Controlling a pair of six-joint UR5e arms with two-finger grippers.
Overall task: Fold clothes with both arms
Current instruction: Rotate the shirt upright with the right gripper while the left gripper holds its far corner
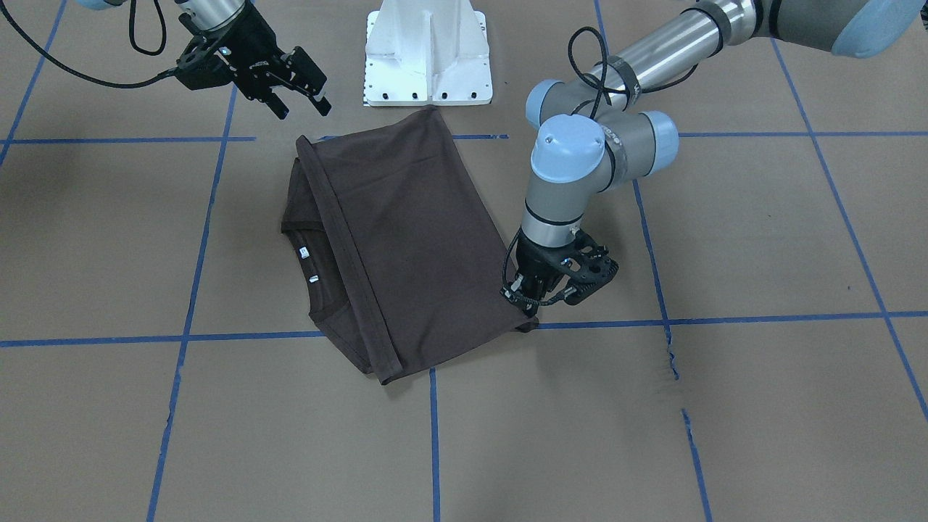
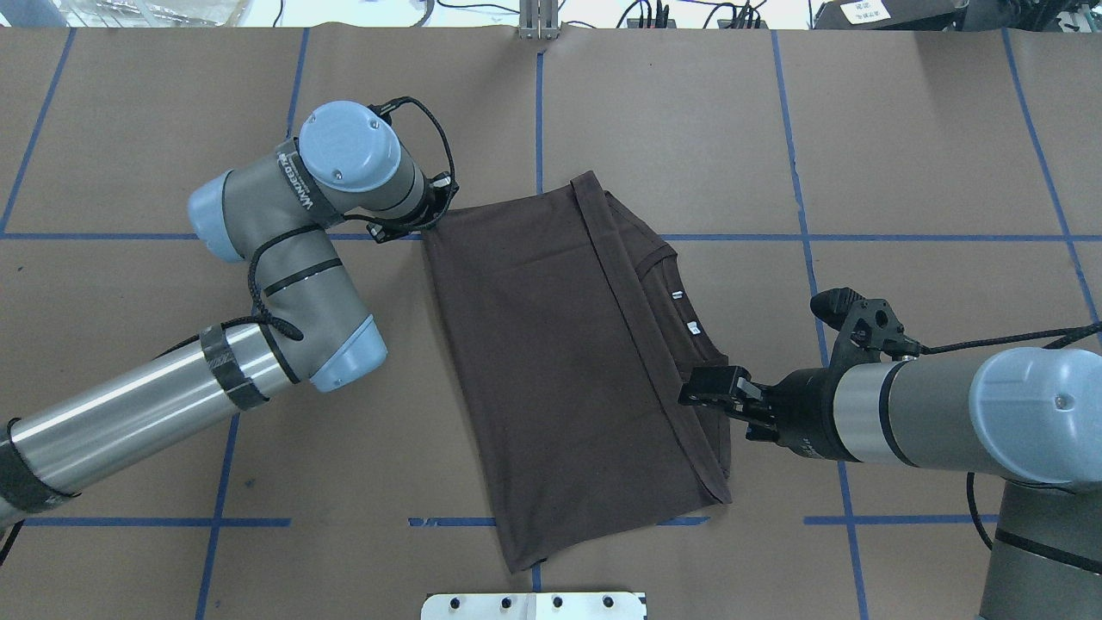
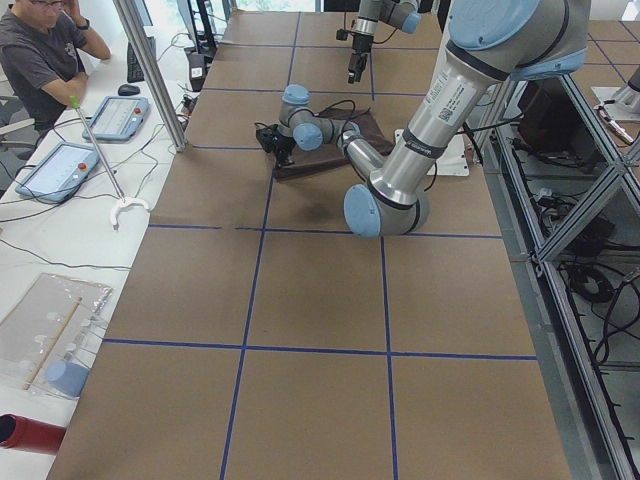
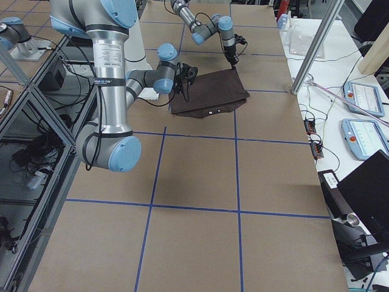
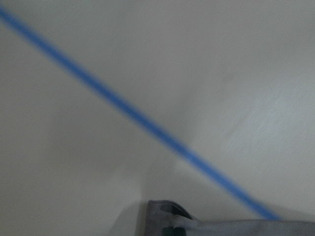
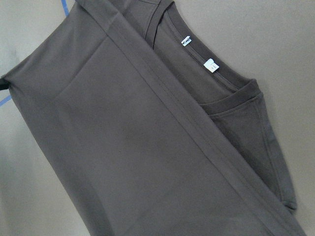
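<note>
The dark brown-grey T-shirt point(image 1: 406, 239) lies folded in a long panel on the brown table, its hem edge laid over the collar side, with white inner tags point(image 1: 304, 253) showing. It also shows in the overhead view point(image 2: 560, 362) and fills the right wrist view point(image 6: 123, 147). My left gripper point(image 1: 523, 303) is down at the table on the shirt's far-left corner, fingers close together on the cloth; the left wrist view shows a bit of that fabric point(image 5: 167, 216). My right gripper point(image 1: 301, 107) is open and empty, raised above the shirt's collar side point(image 2: 693, 394).
The white pedestal base point(image 1: 428, 58) stands at the robot-side edge just behind the shirt. Blue tape lines point(image 1: 435, 435) grid the table. An operator point(image 3: 40, 60) with tablets sits beyond the far edge, next to a metal pole point(image 3: 150, 70).
</note>
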